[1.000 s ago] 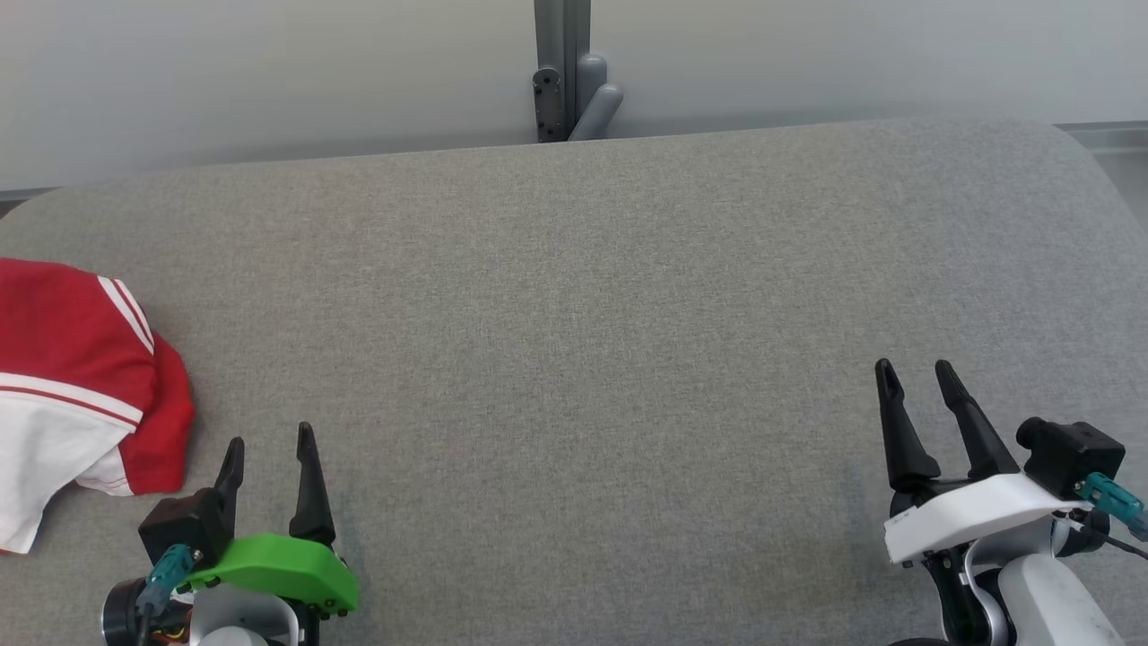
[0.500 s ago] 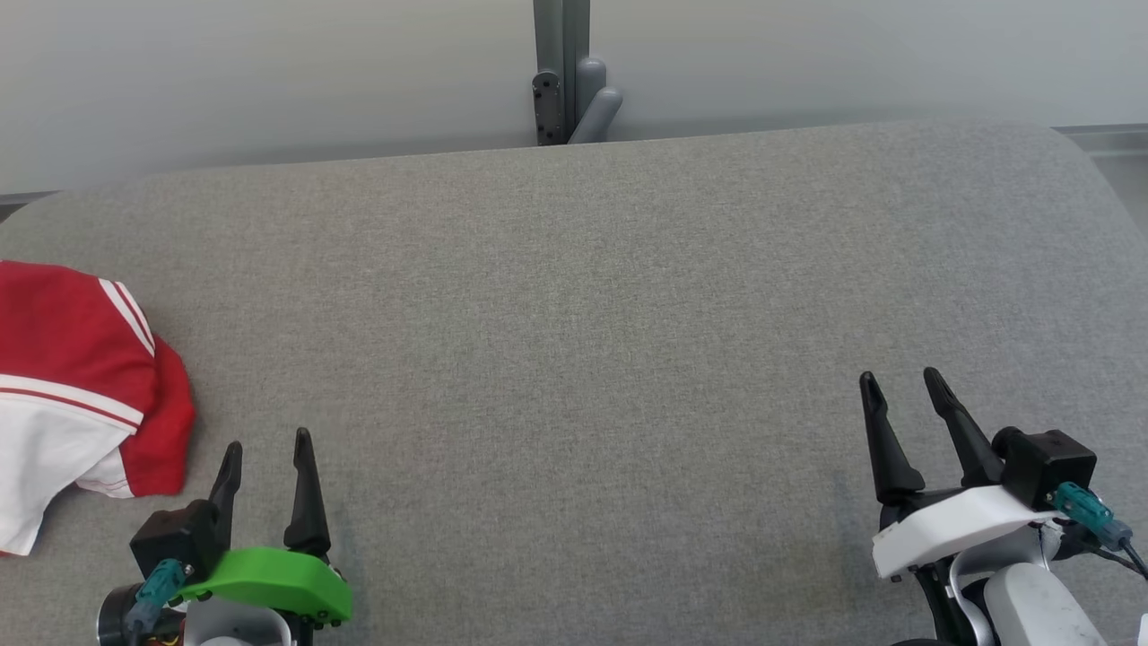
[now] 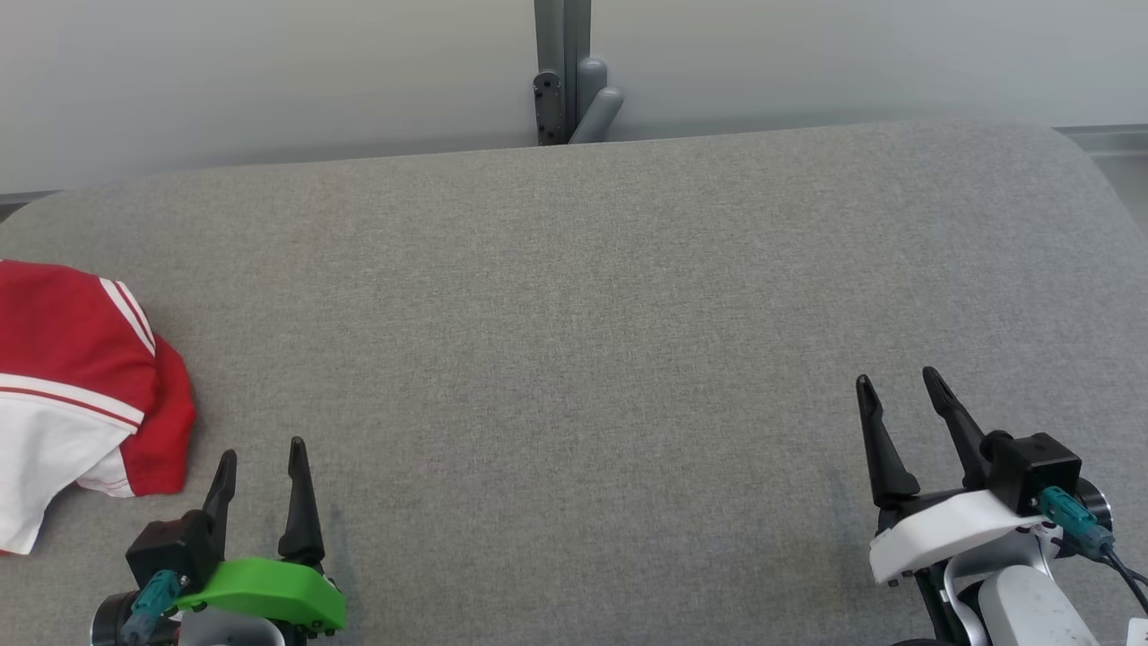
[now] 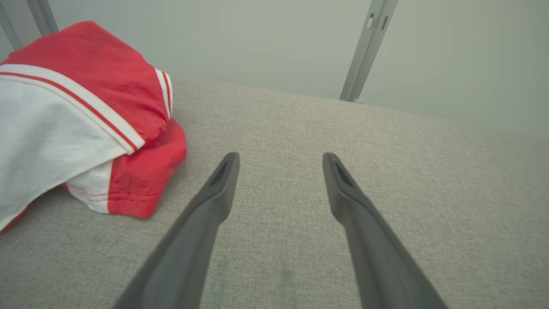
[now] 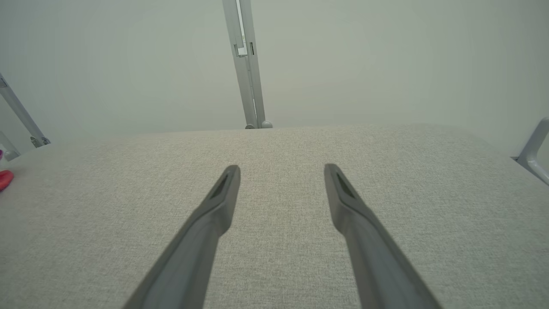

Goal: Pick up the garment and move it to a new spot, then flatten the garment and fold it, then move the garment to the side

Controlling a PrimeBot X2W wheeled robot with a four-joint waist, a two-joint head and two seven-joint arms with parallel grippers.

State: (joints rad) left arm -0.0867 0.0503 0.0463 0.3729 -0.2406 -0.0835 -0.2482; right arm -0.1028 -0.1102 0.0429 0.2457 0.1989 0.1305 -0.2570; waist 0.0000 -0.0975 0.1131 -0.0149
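The garment (image 3: 76, 395) is a red and white piece with striped trim, lying folded in a heap at the far left of the grey padded table (image 3: 574, 314). In the left wrist view the garment (image 4: 81, 116) sits up and to the left of the fingers. My left gripper (image 3: 260, 451) stands open at the lower left, just right of the garment and apart from it, holding nothing. My right gripper (image 3: 897, 380) is open at the lower right over bare cloth, also with nothing in it. A sliver of the garment (image 5: 5, 179) shows at the right wrist view's left edge.
A grey metal post (image 3: 563, 72) with a bracket rises behind the table's far edge against a pale wall. The table's rounded right corner (image 3: 1076, 152) lies at the upper right. Wide bare grey surface stretches between the two grippers.
Both grippers have drawn back toward the lower edge of the head view, the right one also shifting slightly left. The garment has stayed where it lay. Both stay open.
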